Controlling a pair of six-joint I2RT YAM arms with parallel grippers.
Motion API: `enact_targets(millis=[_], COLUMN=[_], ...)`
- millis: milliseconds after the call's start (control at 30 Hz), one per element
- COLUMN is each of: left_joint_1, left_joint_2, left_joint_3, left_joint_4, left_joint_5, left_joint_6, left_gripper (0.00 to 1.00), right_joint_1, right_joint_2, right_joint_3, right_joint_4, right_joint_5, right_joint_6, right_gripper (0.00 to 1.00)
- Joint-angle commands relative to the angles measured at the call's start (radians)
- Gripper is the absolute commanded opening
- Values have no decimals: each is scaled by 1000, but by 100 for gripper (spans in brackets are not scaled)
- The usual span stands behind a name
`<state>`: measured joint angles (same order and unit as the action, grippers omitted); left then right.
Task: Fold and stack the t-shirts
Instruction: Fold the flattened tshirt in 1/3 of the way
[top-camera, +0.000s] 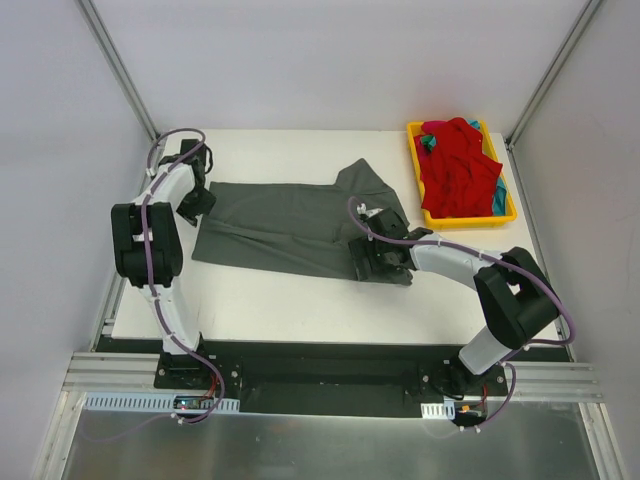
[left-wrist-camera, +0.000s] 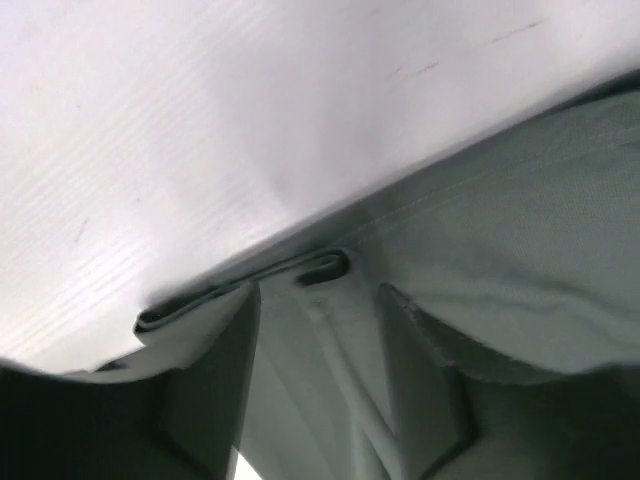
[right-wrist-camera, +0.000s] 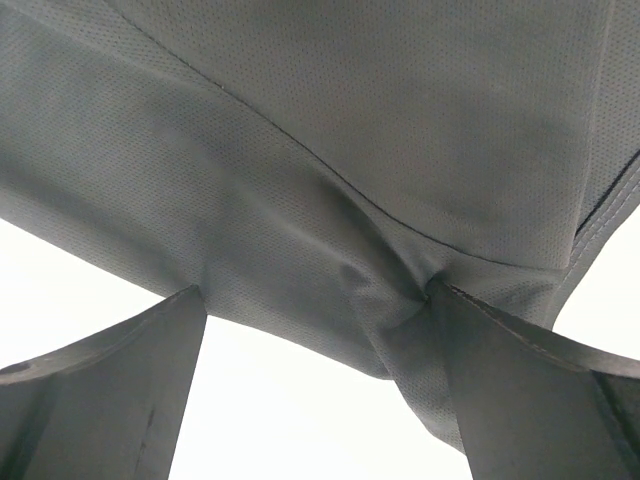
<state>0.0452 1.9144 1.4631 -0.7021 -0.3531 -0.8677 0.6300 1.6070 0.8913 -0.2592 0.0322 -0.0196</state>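
Charcoal t-shirt (top-camera: 290, 225) is spread across the worktop (top-camera: 300, 300). The left jaws are set partly apart astride its far-left hem; the right jaws are spread wide at its near-right corner, nothing clamped. Both edges should be let go fully, then the jaws moved clear. A red t-shirt (top-camera: 458, 170) and a teal one (top-camera: 428, 142) are heaped in the yellow tray (top-camera: 465, 222)

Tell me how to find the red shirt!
Find the white table, then its far right corner, where a yellow tray sits. The red t-shirt is the crumpled heap filling that tray. Nothing else is bright red: the grey t-shirt lies spread out on the table, and only bits of teal cloth peek from the heap's edges.
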Motion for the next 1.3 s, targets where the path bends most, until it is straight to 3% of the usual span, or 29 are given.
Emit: enact_targets(millis=[0, 33, 67, 233, 500, 633, 1033, 1267], left_joint_1=[21, 19, 21, 21, -2, -15, 4, 44], left_joint_2=[43, 34, 23, -72, -156, -146, -95, -139], left_joint_3=[120, 134, 143, 109, -70, -118, -265, -380], left_joint_4=[-128, -137, -143, -146, -51, -5, 21, 21], left_joint_5=[-67, -78, -86, -34, 241, 307, 226, 163], left_joint_6=[19, 22, 27, 39, 85, 85, 73, 76], left_gripper=[77, 93, 99, 99, 99, 99, 99, 99], right_joint_1=[-9, -6, -7, -7, -7, -13, -160, -217], right_joint_2=[-5, -9, -15, -56, -150, -124, 266, 334], right_joint_3=[-31, -31, -31, -15, 75, 147, 400, 380], right_joint_4=[-91, -91, -91, -87, -63, -48, -15, -12], right_joint_5=[20, 18, 17, -9, -69, -52, -158, -161], right_joint_6=[-6, -6, -6, -3, 47, 67, 101, 138], right_gripper=[96, 96, 96, 96, 96, 96, 96, 96])
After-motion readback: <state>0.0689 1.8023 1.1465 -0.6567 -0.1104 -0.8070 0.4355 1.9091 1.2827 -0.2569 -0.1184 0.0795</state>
